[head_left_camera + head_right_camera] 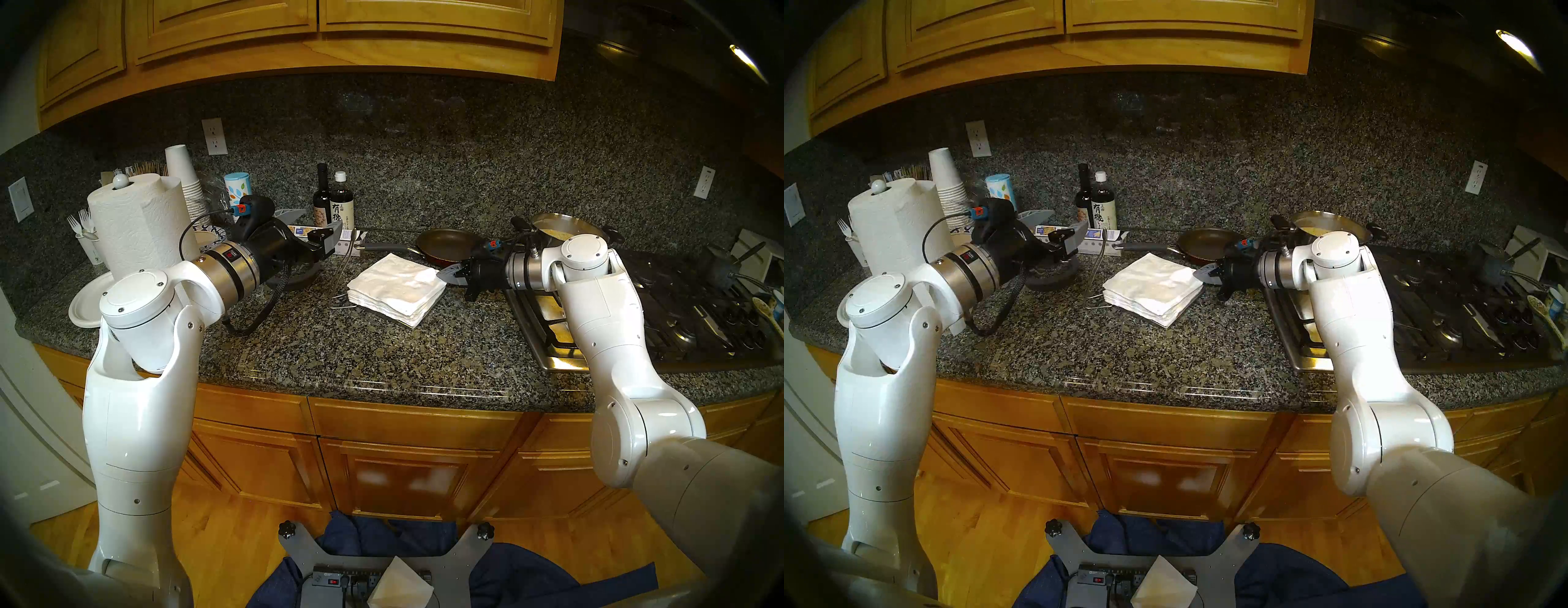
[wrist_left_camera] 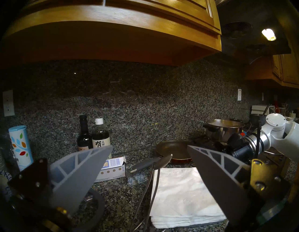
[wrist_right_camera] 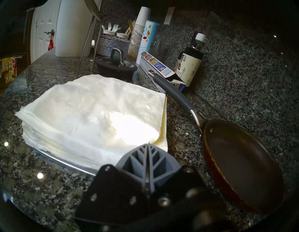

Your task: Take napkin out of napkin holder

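Right now our right gripper [image 3: 148, 145] has its fingers pressed together on the far right corner of the top napkin [image 3: 90, 111], which lies on the pile of napkins [image 1: 392, 303] in the napkin holder [image 1: 341, 278] on the granite counter [image 1: 382, 352]. Its wire arm stands raised at the pile's left edge. Our left gripper [image 2: 149, 152] hangs with fingers wide apart and nothing between them, just left of that wire arm. Behind the pile sits the frying pan [image 3: 239, 163].
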